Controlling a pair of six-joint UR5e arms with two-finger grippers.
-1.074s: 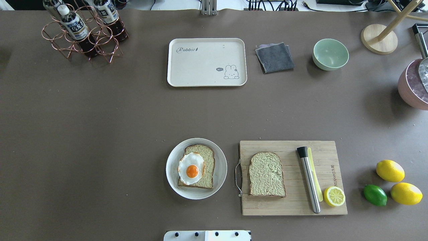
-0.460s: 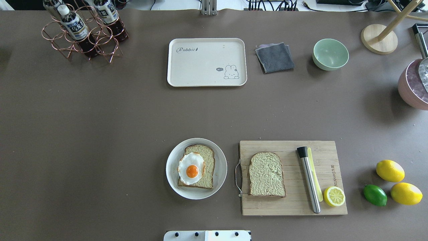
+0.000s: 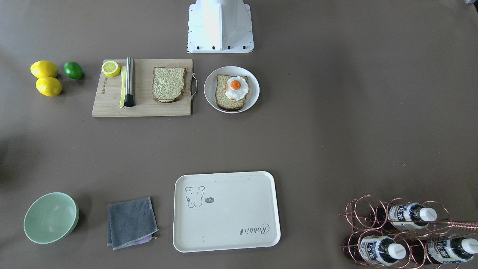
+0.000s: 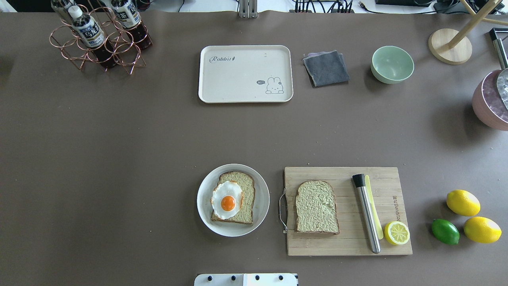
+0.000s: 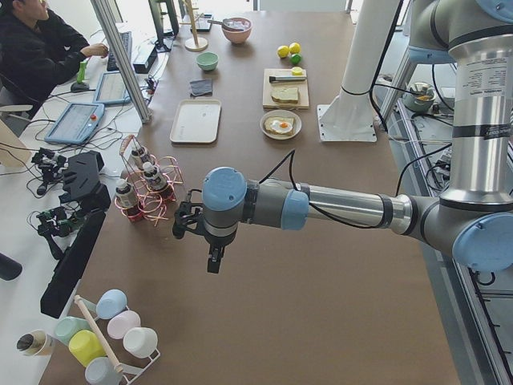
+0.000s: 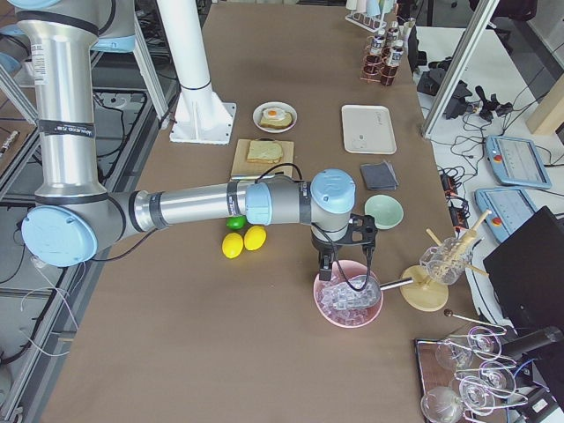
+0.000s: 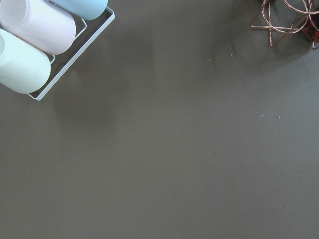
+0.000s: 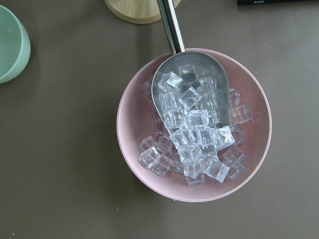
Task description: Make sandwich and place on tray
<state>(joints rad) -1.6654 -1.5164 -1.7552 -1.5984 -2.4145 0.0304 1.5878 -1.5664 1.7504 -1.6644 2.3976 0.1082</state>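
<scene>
So nothing's stacked yet: one bread slice (image 4: pixel 247 190) sits on the round plate (image 4: pixel 262 190) with the fried egg (image 4: pixel 227 200) on top, and the second slice (image 4: pixel 316 206) lies flat on the cutting board (image 4: pixel 345 242), just to the robot's right of the plate. The tray (image 4: pixel 238 75) is bare, well apart on the far side of the table (image 4: pixel 119 159), pretty much straight across from the plate. Neither hand is close. The right hand (image 6: pixel 345 264) hangs over the pink ice bowl (image 8: pixel 128 134) way off at the right end, and the left hand (image 5: pixel 213 258) hangs over bare table near the bottle rack (image 5: pixel 152 192) at the left end. I can't tell from these angles if either is released or clenched. My guess is the second slice goes first. It's on the right arm's side, so that arm looks the better bet. Its long axis runs toward and away from the robot, rounded top pointing away.
</scene>
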